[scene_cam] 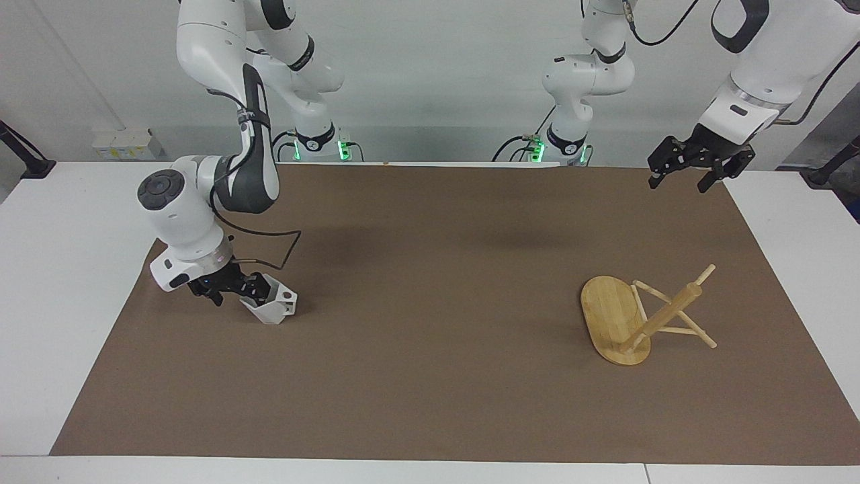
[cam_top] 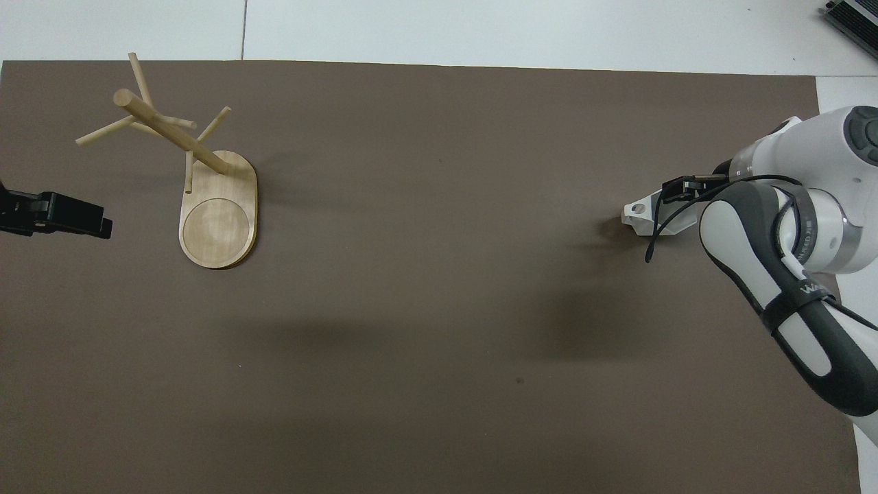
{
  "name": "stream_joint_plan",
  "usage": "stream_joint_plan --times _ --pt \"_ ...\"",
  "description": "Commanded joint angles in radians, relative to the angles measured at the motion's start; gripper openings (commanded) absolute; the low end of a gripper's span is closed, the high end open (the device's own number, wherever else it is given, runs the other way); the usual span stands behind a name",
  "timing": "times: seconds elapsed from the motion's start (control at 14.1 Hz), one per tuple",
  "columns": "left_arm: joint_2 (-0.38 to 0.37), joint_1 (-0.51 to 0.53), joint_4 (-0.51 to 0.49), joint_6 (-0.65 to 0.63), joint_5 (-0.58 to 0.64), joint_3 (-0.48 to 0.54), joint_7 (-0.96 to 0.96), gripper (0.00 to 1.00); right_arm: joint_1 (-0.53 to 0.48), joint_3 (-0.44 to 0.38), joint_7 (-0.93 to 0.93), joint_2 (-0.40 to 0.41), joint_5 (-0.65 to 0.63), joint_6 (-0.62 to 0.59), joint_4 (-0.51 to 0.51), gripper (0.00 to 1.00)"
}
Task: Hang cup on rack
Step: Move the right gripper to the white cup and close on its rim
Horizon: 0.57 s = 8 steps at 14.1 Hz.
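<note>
With its jaws spread wide around the rim, the right claw (scene_cam: pixel 236 288) is risking tipping the cup (scene_cam: pixel 274 308) (the left claw (scene_cam: pixel 699 167), also wide, is waiting over the counter's edge).

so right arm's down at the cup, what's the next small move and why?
Probably close the right gripper on the cup. Its jaws look open and sit at the cup's rim, and the cup rests on the mat, not yet gripped. The rack stands at the left arm's end; the left gripper waits in the air.
</note>
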Motion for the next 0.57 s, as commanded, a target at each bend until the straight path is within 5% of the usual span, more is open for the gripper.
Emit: stream_joint_plan --times 0.0,0.5 --pt "-0.007 0.01 -0.004 -0.012 0.017 -0.01 -0.01 1.0 -0.009 0.008 -0.019 -0.006 -0.004 0.014 -0.011 0.71" --pt "-0.007 0.01 -0.004 -0.014 0.017 -0.01 -0.01 1.0 0.005 0.008 -0.011 -0.006 0.008 0.002 -0.001 0.21"
